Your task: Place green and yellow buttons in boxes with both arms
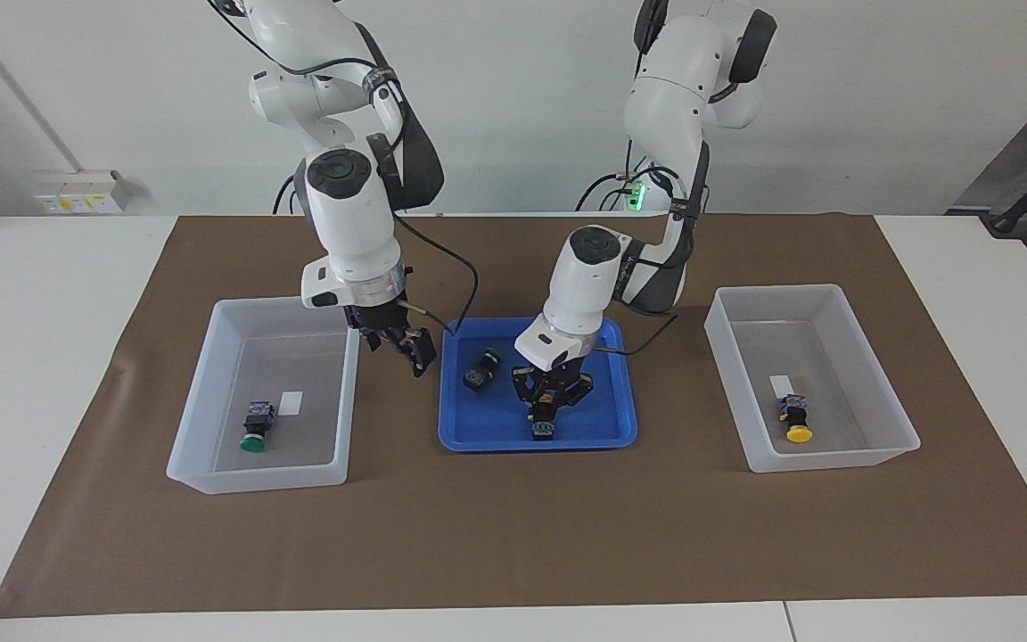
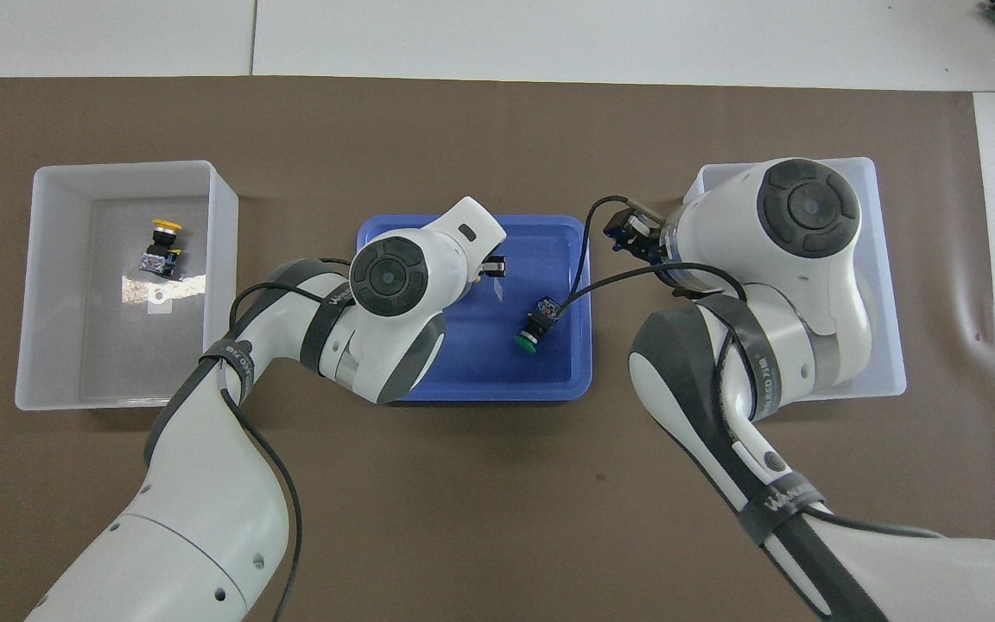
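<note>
Closest to where I stand, across the table from the robots, the 2 bins reach furthest my way on the brown mat [image 1: 513, 535]. The bin at the right arm's end [image 1: 201, 419] holds 1 green-capped button [image 1: 255, 427] beside its white label. The bin at the left arm's end [image 1: 870, 374] holds 1 yellow-capped button [image 1: 796, 419], also by a label.

Between them sits the blue tray [image 1: 620, 428]. In it the left gripper [image 1: 545, 408] is down low with its fingers closed on the second yellow button [image 1: 541, 419]; the button's bluish end pokes out below the fingers toward me, and whether it has left the tray floor I cannot tell.

A bit nearer the robots in the same tray lies the second green button [image 1: 480, 368], on its side and apart from the left gripper.

The right gripper [image 1: 406, 346] hangs in the air over the strip of mat between the tray and the green button's bin, jaws spread, carrying nothing.
</note>
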Robot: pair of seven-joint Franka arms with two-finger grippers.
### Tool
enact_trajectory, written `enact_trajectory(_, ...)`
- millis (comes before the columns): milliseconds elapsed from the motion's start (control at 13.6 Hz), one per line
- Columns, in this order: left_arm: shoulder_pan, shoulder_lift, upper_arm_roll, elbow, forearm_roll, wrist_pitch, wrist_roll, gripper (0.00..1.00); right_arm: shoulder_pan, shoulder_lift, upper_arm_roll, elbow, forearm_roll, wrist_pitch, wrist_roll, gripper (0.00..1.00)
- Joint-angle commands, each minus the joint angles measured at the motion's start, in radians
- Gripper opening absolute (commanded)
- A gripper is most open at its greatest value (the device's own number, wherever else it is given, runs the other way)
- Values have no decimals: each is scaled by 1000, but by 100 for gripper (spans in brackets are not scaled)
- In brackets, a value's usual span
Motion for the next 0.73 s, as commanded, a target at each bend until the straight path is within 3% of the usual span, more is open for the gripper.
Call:
enact_trajectory(0,117,-246,5,-153,-4,-106,98,0,19,36,8,-7,17,53,78,100)
enact_trajectory(294,308,-325,5,-182,-4,-198,194,0,88,102,13,-22,20,132,215,100)
enact_trajectory(514,452,-325,5,-201,-4,-173,377,0,103,129,11,-33,20,172,267,100)
enact_trajectory(661,528,-328,3,-257,-4,-88,456,0,106,149,13,-49,20,204,286,100)
